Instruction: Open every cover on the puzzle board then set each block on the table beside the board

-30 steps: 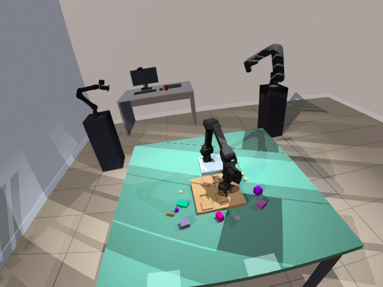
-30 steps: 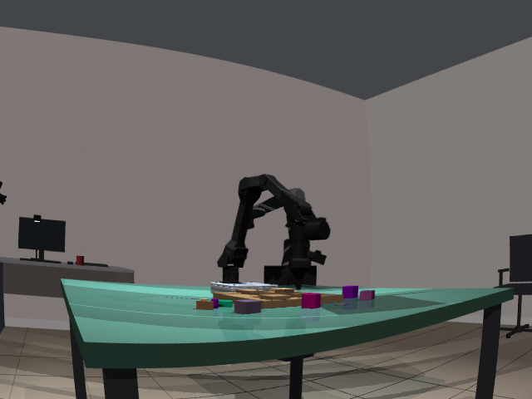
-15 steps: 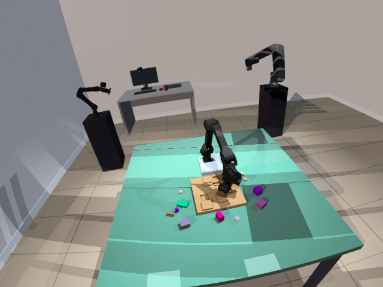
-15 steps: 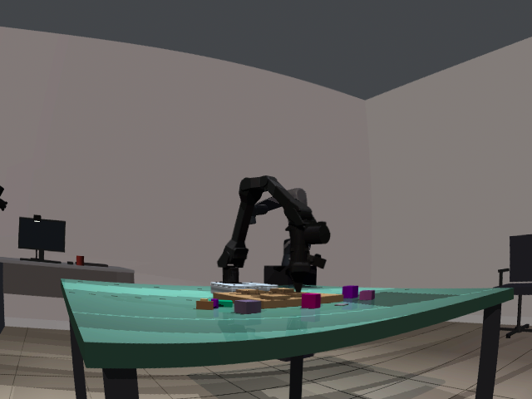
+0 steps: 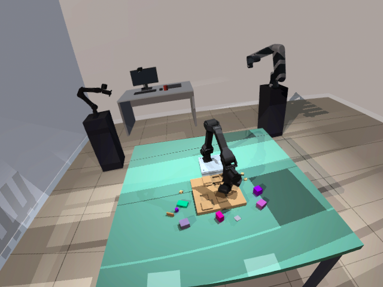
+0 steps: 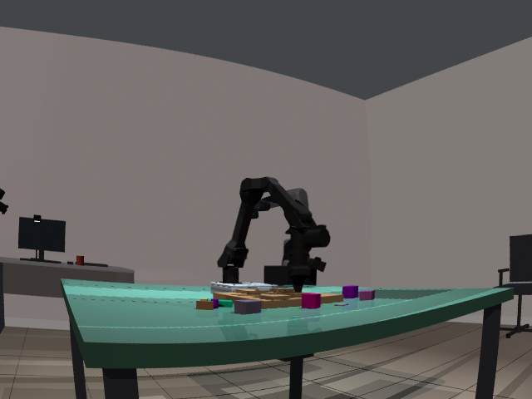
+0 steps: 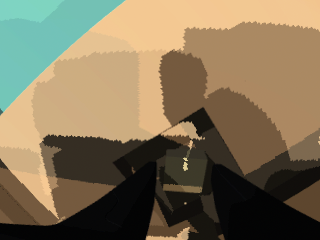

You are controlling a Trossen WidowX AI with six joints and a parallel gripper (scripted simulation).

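The tan puzzle board (image 5: 195,199) (image 6: 283,303) (image 7: 145,20) lies in front of the arm's base. Its covers are the same tan; one raised cover (image 5: 206,204) is near the front left, and I cannot tell how far each is moved. My gripper (image 5: 224,193) (image 6: 298,290) (image 7: 184,171) points down low over the board's right part, partly open. A small square block (image 7: 185,175), olive in shadow, sits in a dark square well between and below the fingertips. Small pale yellow blocks lie on the table, one (image 5: 181,191) left of the board and two (image 5: 242,173) (image 5: 245,179) at its right.
Left of the board lie a green slab (image 5: 182,204), a small purple piece (image 5: 176,209) and an orange piece (image 5: 170,214). A mauve block (image 5: 184,223), a magenta block (image 5: 219,216) and a grey tile (image 5: 237,218) lie in front. Purple (image 5: 257,190) and pink (image 5: 261,204) blocks lie right.
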